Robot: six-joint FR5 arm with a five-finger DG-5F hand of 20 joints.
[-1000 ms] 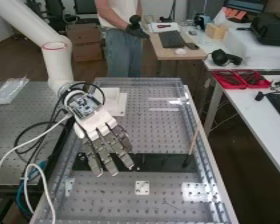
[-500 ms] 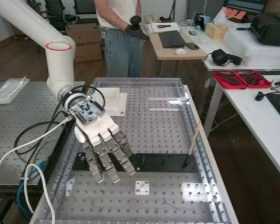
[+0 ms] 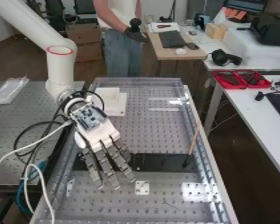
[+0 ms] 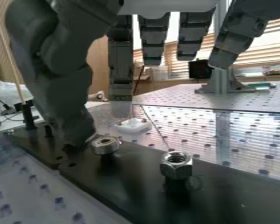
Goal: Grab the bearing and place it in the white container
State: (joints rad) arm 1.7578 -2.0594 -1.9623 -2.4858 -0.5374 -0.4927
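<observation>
Currently, hand: my hand [image 3: 97,131] is hanging wide, with its palm-side opening facing down over the bench and nothing being held.
Fingers: my fingers [image 4: 154,42] are stretching out nearly straight, spaced apart from one another.
Thumb: my thumb [image 4: 61,82] is reaching down, its tip lying just beside the bearing; whether the two are touching, I cannot tell.
Bearing: the bearing [image 4: 105,145] is sitting as a small metal ring on the dark strip, just beside my thumb tip and below my fingers, outside any grip of mine.
Nut: a hexagonal metal nut [image 4: 176,166] is perching above the same strip, farther from my thumb than the bearing is, and apart from my fingers.
Strip: the dark strip [image 3: 160,162] is running crosswise under my fingers.
Stick: a thin wooden stick [image 3: 193,141] is rising at a lean from the strip's end, out on my thumb's side, clear of me.
White block: a small white block [image 4: 133,125] is lying beyond the bearing from my palm, on the perforated bench top.
White box shape: a pale, boxy form [image 3: 109,96] is resting behind my palm; whether that or the block is the container, I cannot tell.
Arm: my white arm [image 3: 60,70] is holding the hand above the bench [image 3: 157,120].
</observation>
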